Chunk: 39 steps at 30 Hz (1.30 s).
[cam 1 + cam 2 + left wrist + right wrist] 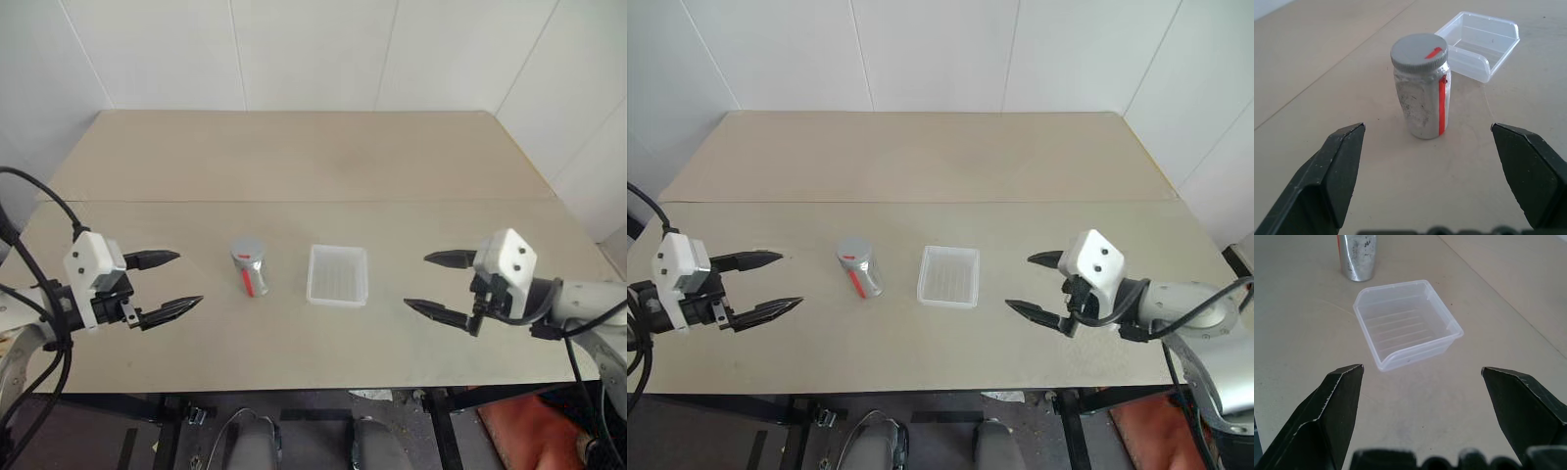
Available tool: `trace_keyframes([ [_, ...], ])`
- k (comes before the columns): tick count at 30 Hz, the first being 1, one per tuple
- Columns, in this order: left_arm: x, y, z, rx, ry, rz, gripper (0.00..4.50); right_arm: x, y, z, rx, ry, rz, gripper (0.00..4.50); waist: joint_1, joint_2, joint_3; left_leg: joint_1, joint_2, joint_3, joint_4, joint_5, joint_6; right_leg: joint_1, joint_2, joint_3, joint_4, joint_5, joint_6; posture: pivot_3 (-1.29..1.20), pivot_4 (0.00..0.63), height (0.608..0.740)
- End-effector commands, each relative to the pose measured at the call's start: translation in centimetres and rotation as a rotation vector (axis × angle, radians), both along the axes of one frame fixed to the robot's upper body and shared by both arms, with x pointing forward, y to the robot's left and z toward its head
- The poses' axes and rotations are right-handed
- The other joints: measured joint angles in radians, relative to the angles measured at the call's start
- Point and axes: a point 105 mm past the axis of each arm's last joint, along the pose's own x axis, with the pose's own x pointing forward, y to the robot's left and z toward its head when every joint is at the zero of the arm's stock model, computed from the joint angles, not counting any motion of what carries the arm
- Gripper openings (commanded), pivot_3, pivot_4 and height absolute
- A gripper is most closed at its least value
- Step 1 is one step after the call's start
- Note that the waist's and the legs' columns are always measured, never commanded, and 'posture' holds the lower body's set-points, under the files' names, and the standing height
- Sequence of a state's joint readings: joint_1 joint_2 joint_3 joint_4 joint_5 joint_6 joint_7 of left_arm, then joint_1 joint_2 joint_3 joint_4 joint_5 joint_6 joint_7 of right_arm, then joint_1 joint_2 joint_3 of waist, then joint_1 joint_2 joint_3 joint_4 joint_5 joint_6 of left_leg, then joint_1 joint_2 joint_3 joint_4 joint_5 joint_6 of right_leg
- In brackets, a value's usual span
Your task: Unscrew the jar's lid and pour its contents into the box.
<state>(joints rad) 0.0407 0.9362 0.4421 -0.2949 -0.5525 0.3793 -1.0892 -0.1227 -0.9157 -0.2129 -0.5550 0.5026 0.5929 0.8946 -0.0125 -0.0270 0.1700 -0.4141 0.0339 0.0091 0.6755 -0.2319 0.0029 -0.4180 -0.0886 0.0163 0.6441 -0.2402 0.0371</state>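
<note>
Jar (pixel 250 266) upright on table (pixel 294 157), lid (pixel 1419 50) on, box (pixel 337 275) just beside at 3 o'clock. Left gripper (pixel 164 285) and right gripper (pixel 440 285) spread wide, empty. Advice: clamp jar body low, grip lid squarely, keep upright while twisting.

The two eye views are looking down from up high over the table (pixel 294 157), facing forward toward the white wall, and they're covering pretty much the same tabletop, just nudged sideways from each other. The left wrist view is sitting low and close, peering between the left gripper (pixel 1427 142) fingers at the jar (pixel 1422 98), with the box (pixel 1484 44) just behind it. The right wrist view is hovering low too, aiming past the right gripper (pixel 1422 377) at the box from the opposite side, catching the jar's bottom beyond it. Both wrist views are sharing that jar-and-box patch.
</note>
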Motion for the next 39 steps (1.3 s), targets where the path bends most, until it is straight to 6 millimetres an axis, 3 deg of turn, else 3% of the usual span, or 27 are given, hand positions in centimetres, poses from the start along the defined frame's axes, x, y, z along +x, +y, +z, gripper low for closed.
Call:
trace_keyframes([
  [1,-0.3,-0.3,1.3,-0.005,-0.051,-0.007,4.49,0.0,0.2,1.0,0.003,-0.062,0.019,4.50,0.000,0.000,0.000,0.000,0.000,0.000,0.000,0.000,0.000,0.000,0.000,0.000,0.000,0.000,0.000,0.00,0.150,0.740],
  [9,-0.9,-3.9,0.0,-0.108,-0.028,0.011,4.49,0.2,0.7,1.4,0.008,-0.086,0.029,4.50,0.000,0.000,0.000,0.000,0.000,0.000,0.000,0.000,0.000,0.000,0.000,0.000,0.000,0.000,0.000,0.00,0.150,0.740],
  [13,-1.3,-4.9,-1.0,-0.139,-0.024,0.107,4.49,0.3,0.9,1.5,0.013,-0.105,0.019,4.50,-0.001,0.000,0.000,0.000,0.000,0.000,0.000,0.000,0.000,0.000,0.000,0.001,0.001,0.000,0.000,0.00,0.150,0.740],
  [19,-0.4,-6.4,-2.8,-0.231,-0.033,0.337,4.49,0.6,1.1,1.7,0.018,-0.121,0.000,4.50,0.002,0.000,0.000,0.010,0.000,-0.001,0.000,0.000,0.000,0.013,0.000,-0.001,-0.002,0.000,0.000,0.00,0.150,0.740],
  [25,-0.2,-8.4,-4.0,-0.317,-0.029,0.467,4.49,0.6,1.1,1.8,0.009,-0.129,0.003,4.50,0.004,-0.001,0.000,0.010,-0.001,-0.002,0.000,0.000,0.000,0.014,0.000,-0.001,-0.002,0.000,0.000,0.00,0.150,0.740],
  [39,2.4,-9.9,-4.5,-0.351,-0.121,0.566,4.49,-1.4,1.7,2.7,0.010,-0.044,0.248,4.50,0.010,-0.001,0.000,0.011,-0.001,-0.002,0.001,0.000,0.000,0.014,0.000,-0.001,-0.003,0.000,0.000,0.00,0.150,0.740],
])
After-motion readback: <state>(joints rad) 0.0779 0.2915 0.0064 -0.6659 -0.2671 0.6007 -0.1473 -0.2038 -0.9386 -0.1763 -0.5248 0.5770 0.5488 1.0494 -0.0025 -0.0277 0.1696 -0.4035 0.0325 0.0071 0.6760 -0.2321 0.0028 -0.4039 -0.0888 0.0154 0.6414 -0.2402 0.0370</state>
